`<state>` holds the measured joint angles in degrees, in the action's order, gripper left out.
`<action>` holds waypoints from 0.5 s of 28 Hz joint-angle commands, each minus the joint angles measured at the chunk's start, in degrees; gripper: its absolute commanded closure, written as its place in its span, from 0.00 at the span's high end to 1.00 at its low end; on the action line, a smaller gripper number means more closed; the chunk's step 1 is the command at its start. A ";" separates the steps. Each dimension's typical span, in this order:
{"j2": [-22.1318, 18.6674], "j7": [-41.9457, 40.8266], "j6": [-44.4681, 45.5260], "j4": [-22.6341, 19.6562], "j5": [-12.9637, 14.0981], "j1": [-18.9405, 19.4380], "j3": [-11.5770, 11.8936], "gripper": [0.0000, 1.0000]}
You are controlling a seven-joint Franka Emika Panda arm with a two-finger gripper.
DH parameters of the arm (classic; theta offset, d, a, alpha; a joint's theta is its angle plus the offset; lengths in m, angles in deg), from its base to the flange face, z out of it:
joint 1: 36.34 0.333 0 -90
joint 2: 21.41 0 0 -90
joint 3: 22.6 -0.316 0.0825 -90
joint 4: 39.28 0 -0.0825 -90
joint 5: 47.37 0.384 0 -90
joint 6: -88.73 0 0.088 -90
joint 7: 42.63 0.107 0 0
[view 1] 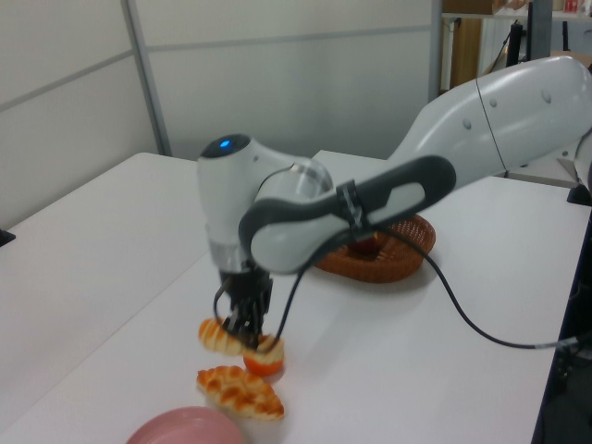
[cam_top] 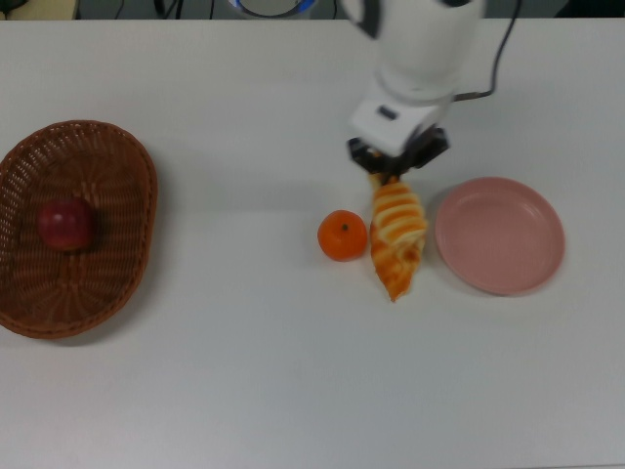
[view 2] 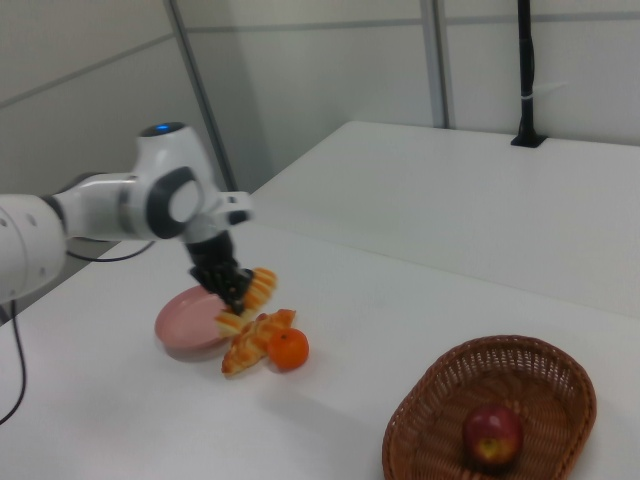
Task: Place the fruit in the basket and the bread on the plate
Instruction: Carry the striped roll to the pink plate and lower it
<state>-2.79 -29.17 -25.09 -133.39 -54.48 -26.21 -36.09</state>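
The light is bright and even in all three views, and it seems to come from above. On the white surface (cam_top: 244, 391) the shadows are soft and pale: a faint one lies under the basket (cam_top: 117, 283) in the top view, and a small one beside the mandarin (cam_top: 343, 235). No strong glare appears, only a mild shine on the robot arm (view 1: 490, 111) in the left view. The hand (view 1: 245, 324) looks a little blurred in the left view.
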 commanded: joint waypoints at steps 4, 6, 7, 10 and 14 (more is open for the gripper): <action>2.03 12.10 0.27 -0.19 -11.78 10.07 0.57 0.03; 3.35 14.13 -0.69 -0.11 -13.19 11.75 0.57 0.03; 3.44 14.31 -1.48 -0.11 -13.37 12.27 0.57 0.03; 4.05 14.74 -5.42 -0.46 -13.37 13.16 0.57 0.02; 4.50 16.15 -8.25 -0.37 -12.84 13.16 0.66 0.02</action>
<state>1.52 -14.52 -29.74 -133.86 -66.98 -12.86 -36.17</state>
